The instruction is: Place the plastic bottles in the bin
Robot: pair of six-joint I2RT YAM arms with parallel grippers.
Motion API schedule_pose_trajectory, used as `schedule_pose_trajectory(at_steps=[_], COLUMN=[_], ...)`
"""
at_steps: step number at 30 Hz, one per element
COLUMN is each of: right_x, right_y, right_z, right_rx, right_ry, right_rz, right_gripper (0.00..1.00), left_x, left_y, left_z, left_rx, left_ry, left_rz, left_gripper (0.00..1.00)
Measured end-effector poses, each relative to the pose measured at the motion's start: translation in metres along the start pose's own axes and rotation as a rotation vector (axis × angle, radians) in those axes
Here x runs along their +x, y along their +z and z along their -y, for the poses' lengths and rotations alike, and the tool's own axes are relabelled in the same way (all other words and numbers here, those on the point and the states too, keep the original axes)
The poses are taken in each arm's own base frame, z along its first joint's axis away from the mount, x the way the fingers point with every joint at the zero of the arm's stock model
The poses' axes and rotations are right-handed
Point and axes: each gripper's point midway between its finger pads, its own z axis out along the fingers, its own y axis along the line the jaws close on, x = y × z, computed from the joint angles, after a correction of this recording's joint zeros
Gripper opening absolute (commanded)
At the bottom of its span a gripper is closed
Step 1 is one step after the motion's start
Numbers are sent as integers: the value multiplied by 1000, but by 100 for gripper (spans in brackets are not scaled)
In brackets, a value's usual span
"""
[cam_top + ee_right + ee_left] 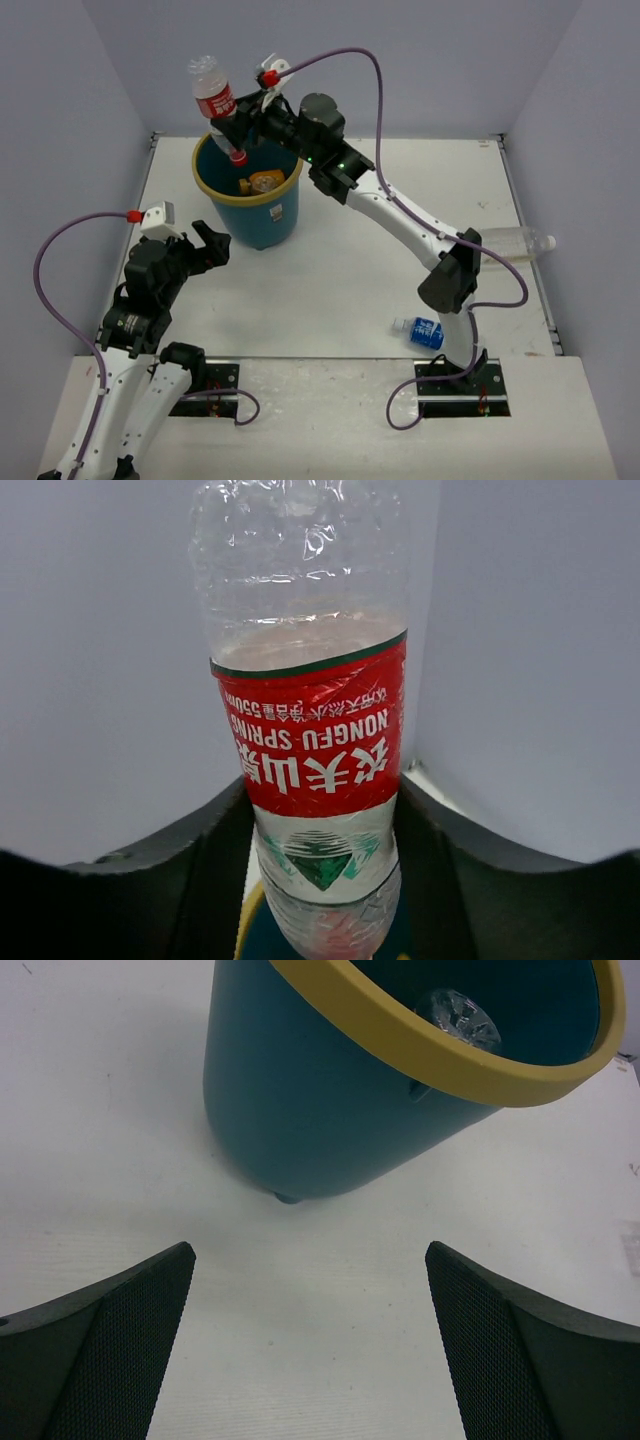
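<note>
Up near the top of the overhead view, the right gripper has a clear plastic bottle with a red label hanging cap-down over the mouth of the round teal-blue plastic bin with a yellow rim. It looks tipped that way so the narrow neck leads and it drops cleanly inside. From the wrist camera the black fingers sit close against both sides of the bottle below its label. Whether they clamp it or have just slackened for the drop, I cannot tell. An orange bottle already lies in the bin, and the left wrist view shows a crumpled clear bottle in there too. The left gripper waits low beside the bin, left of centre, fingers spread wide and empty, presumably parked out of the way. On the white table a blue-labelled bottle lies at the lower right near the right arm's base. A plain clear bottle rests at the right edge, so I'd say the job is not finished.
</note>
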Motion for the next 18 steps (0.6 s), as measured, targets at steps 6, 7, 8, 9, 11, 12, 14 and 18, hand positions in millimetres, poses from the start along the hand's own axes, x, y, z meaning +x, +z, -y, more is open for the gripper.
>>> schedule_pose_trajectory(at_steps=[6,7,8,9,11,12,14,18], right_x=[24,21,16,11,0,-6,-17,-37], right_y=[3,1,-1,-3,-9,-13,-22,-37], right_z=[4,3,3,2,2,1,1,1], right_rx=[23,25,27,29,40,46,61,87], right_ry=[58,58,57,55,51,51,56,55], right_rz=[-36,-30,-25,-16,5,13,33,67], right_gripper=[99,99,99,99,99,99,99,99], left_x=[1,1,1,1,1,1,1,1], left_y=[0,0,0,0,0,0,0,1], left_z=[0,0,0,0,0,0,-1,-2], left_rx=[1,1,1,1,1,1,-1,-9], left_ry=[0,0,0,0,0,0,0,0], left_rz=[0,-1,0,0,0,0,0,-1], left_gripper=[100,100,100,100,100,100,100,100])
